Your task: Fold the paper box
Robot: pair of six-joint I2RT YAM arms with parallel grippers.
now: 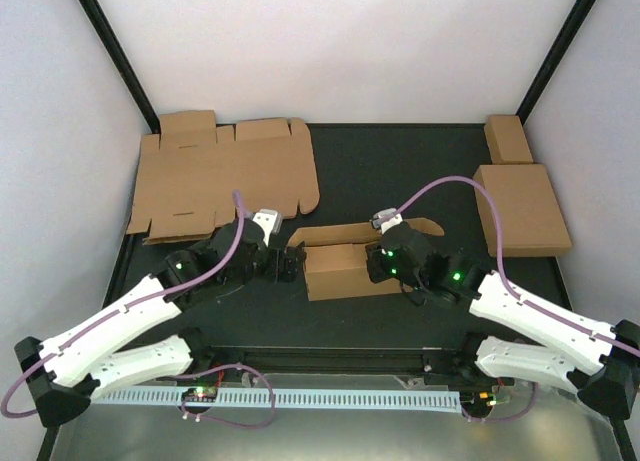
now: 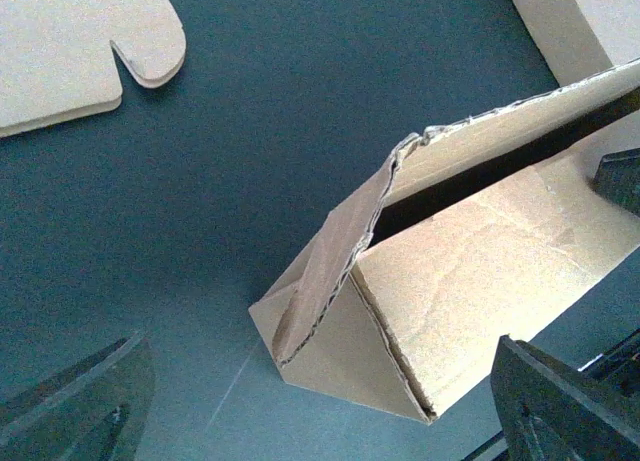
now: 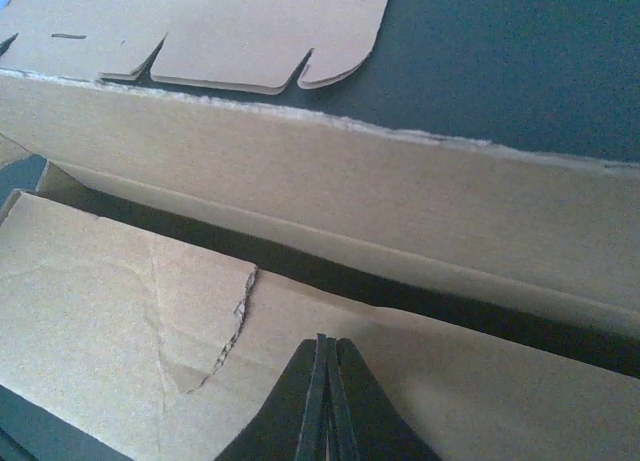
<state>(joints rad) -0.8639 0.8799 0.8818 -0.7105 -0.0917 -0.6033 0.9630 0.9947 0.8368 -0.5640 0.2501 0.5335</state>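
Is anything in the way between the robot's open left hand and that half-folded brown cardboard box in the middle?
Nothing visible: the open left hand sits right at one end of the half-folded brown cardboard box.

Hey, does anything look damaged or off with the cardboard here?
Yes. The half-folded paper box has a jagged tear across one panel in the right wrist view, with creases beside it; its wall edge looks ragged.

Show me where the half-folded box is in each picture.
Top external: the half-folded box sits mid-picture.
Left wrist: lower right, one end towards the camera.
Right wrist: it fills nearly the whole picture.
Shared landmark: the flat cardboard sheet with rounded tabs, upper left from above, top left at the left wrist, along the top at the right wrist.
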